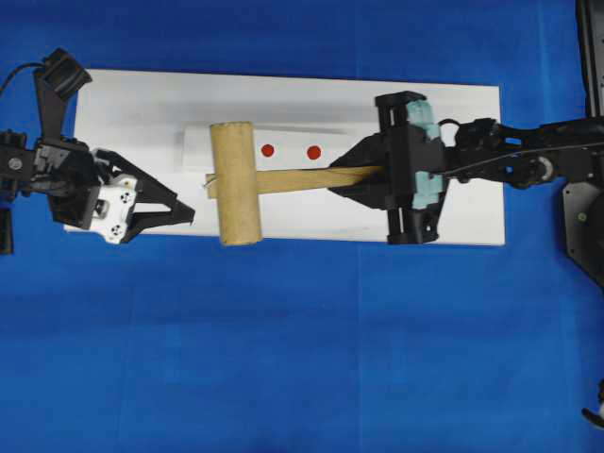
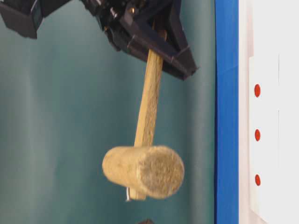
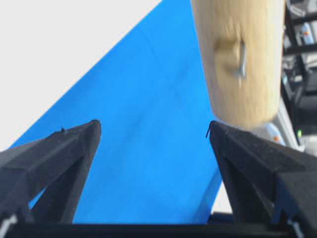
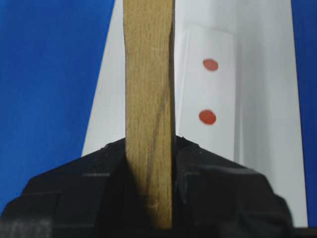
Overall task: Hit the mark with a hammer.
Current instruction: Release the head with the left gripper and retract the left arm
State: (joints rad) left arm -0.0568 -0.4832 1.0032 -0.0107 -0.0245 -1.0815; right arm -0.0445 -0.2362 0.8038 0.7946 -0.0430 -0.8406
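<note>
Hammer [image 1: 238, 181] first: we see it lifted clear of the white board [image 1: 472, 113], its thick tan head hanging in the air in the table-level view and lying crosswise over the board's middle from overhead. Starting at the left, our left gripper [image 1: 185, 211] sits at the board's left edge with its fingers spread wide and nothing between them; a gap of bare board separates its tips from the hammer head. In the left wrist view the head hangs just past the right fingertip [image 3: 220, 134], apart from it. Next comes a white strip [image 1: 283, 137] with red dots [image 1: 267, 150], two showing just right of the head from overhead. Further right, the flat handle runs level into our right gripper [image 1: 370, 176], which is clamped tight on the handle's end. Blue cloth [image 1: 283, 359] surrounds the board on all sides, with broad open room below it in the overhead view.
</note>
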